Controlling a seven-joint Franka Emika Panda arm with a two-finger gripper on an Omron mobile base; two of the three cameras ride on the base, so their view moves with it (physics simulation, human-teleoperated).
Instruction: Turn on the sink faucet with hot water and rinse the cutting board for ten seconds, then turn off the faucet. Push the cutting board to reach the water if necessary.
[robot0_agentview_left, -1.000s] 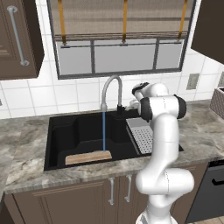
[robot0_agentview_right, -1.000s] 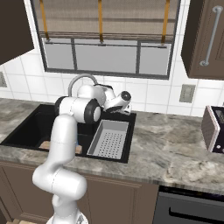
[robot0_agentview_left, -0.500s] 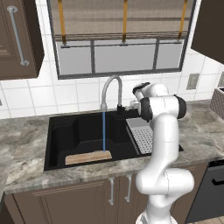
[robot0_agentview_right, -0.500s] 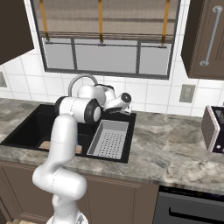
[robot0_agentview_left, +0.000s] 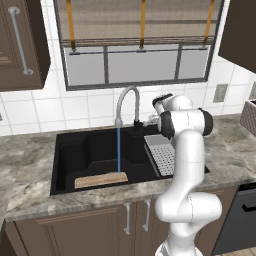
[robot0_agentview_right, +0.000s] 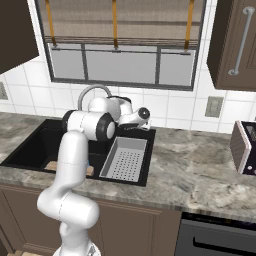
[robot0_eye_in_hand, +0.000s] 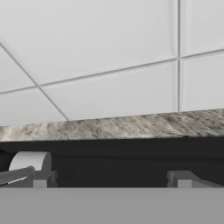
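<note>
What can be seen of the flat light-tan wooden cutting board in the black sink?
The flat light-tan wooden cutting board is a small rectangle with rounded corners, lying flat on the floor of the matte black sink basin, near its front wall. The thin blue water stream from the silver gooseneck faucet lands at its right end. No gripper touches it. The right base view shows slivers of it beside the arm.

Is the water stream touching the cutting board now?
Touching. In the left base view the water falls from the faucet and ends on the cutting board.
</note>
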